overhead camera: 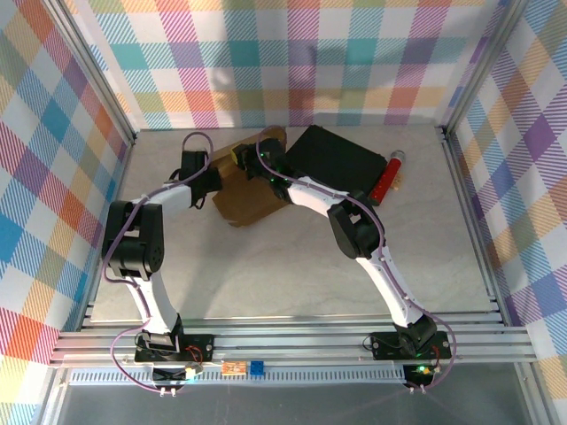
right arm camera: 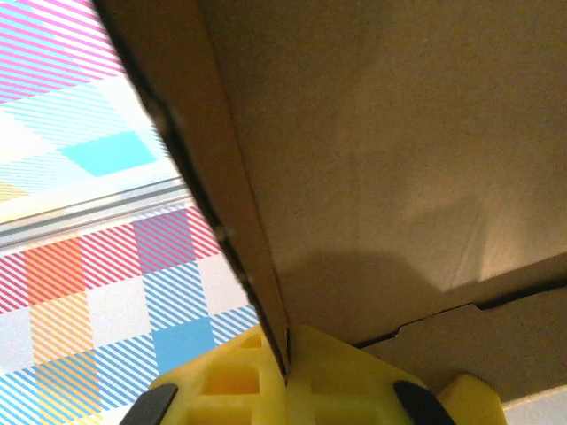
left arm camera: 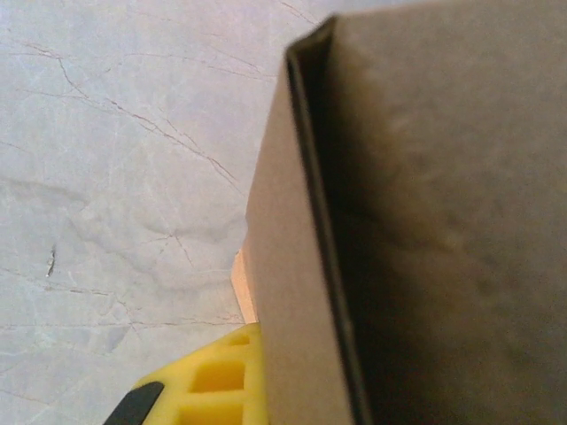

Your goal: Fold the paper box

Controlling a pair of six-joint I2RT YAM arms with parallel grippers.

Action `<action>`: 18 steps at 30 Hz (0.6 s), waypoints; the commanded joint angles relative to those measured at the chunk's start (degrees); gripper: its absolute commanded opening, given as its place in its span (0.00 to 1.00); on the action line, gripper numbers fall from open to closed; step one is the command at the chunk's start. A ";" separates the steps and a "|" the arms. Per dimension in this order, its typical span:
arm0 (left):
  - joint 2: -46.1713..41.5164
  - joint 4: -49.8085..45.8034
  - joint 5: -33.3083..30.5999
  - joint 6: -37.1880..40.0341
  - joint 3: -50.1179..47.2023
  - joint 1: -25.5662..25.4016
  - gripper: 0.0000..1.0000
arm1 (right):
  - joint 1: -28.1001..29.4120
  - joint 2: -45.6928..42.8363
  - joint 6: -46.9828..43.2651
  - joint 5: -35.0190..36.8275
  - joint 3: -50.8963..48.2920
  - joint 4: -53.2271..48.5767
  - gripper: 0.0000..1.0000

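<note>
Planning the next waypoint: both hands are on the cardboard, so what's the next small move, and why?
Probably open the right hand to let go of the box edge and nudge the left hand inward, pressing its panel flat. Both hands are shut on the paper box, and the left wrist view shows a dark gap between two cardboard layers, so that fold looks unfinished.

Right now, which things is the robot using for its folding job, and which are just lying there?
For the job:
- paper box, brown cardboard, partly folded
- left gripper, shut on a box wall
- right gripper, shut on a box edge

Just lying about:
- black case, to the right of the box
- red tube, at the case's right end
</note>
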 commanded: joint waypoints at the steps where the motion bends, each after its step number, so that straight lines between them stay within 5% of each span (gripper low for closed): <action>1: 1.14 -0.55 -0.14 0.07 2.60 -1.00 0.00 | 1.17 1.61 1.30 -3.27 1.02 -6.70 0.00; 9: 0.77 -2.72 -2.68 -2.15 3.24 -1.06 0.00 | 1.17 0.68 1.68 -2.92 1.11 -8.78 0.00; 14: -1.99 -8.17 -2.91 -2.11 5.02 -1.03 0.00 | 0.69 -3.43 -0.20 -1.47 -0.73 -12.21 0.41; 18: -4.35 -13.90 -1.79 -0.99 6.50 -0.49 0.00 | -0.43 -8.83 -3.21 -2.64 -2.15 -16.13 0.56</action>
